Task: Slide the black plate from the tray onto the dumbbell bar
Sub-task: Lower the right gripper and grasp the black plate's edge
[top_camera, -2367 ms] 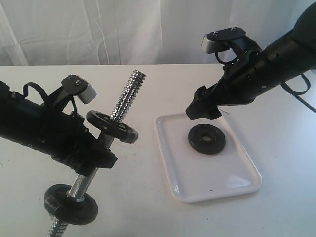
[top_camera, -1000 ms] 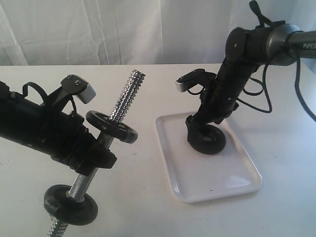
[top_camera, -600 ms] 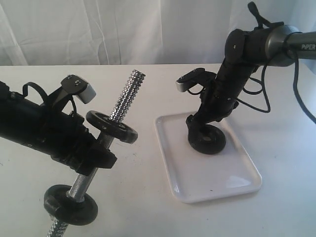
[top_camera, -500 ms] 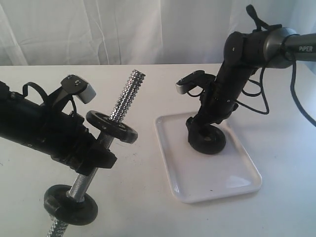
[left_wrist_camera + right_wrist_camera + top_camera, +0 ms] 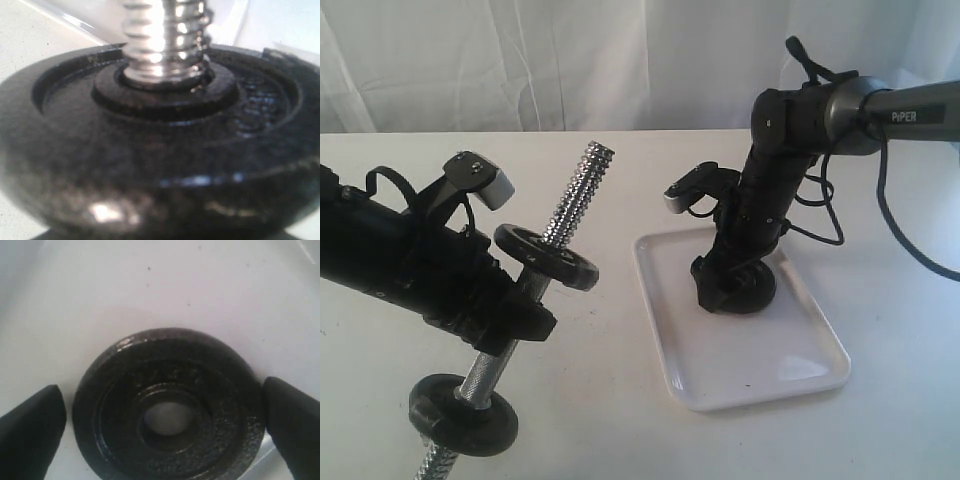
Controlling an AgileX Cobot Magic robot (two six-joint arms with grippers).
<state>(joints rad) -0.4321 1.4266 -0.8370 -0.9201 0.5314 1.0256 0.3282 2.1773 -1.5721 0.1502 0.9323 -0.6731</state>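
Exterior view: right pincer [image 5: 724, 287] astride black plate [image 5: 761, 291]; disc [image 5: 546, 257] on dumbbell bar [image 5: 582, 186].

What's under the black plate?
The white tray, showing all around the black plate and through its centre hole. The tray surface directly beneath the plate's body is covered.

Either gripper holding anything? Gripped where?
Left gripper holds the dumbbell bar at its middle. Right gripper holds nothing; its fingers straddle the black plate, open.
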